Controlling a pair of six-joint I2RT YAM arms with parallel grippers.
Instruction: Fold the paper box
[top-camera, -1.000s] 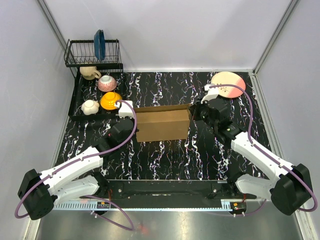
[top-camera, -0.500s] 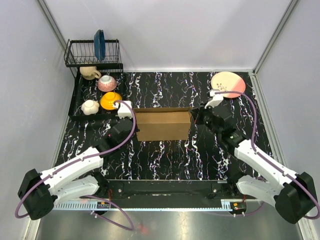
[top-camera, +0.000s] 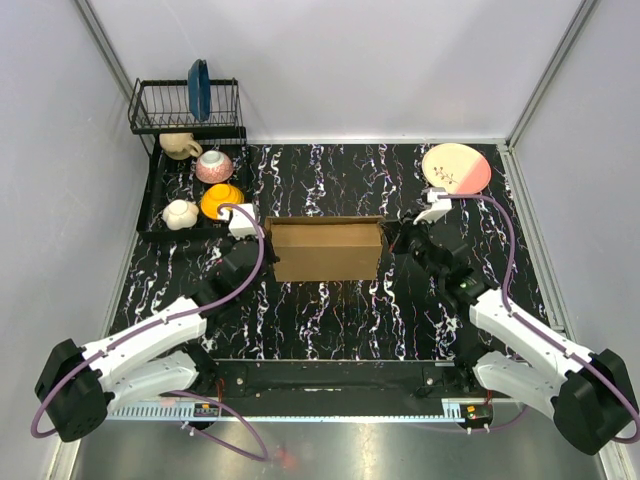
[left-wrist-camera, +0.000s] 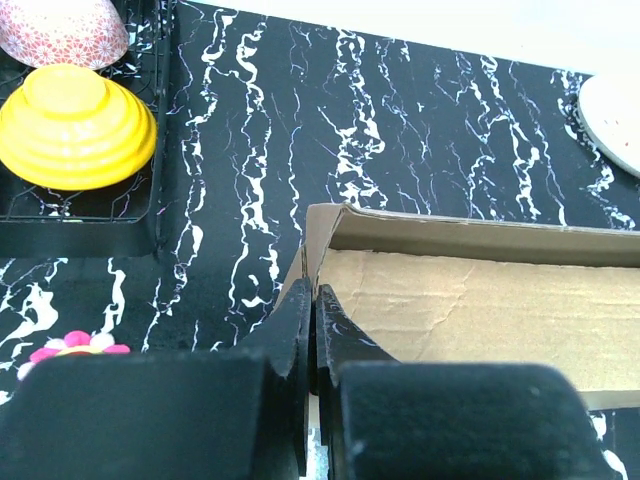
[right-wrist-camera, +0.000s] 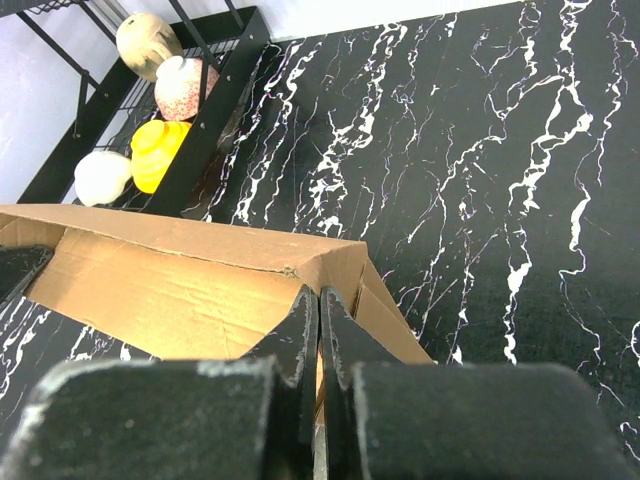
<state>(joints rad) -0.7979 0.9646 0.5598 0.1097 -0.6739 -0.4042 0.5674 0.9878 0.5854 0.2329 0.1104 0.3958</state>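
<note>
The paper box (top-camera: 325, 252) sat mid-table. My left gripper (left-wrist-camera: 312, 300) was pinched on its nine o'clock end wall, my right gripper (right-wrist-camera: 318, 300) on the three o'clock end. I feared uneven pulling would tear or skew the cardboard.

Bright, even light falls from above, and shadows are soft. Up close, my own dark fingers (left-wrist-camera: 288, 345) blur.

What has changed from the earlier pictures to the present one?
The right arm drew back toward its base, uncovering the pink plate; the right gripper stays pinched on the paper box at its right end. The box's far edge came level. The left gripper, pinched on the left end, barely shifted. The rack and bowls stayed.
</note>
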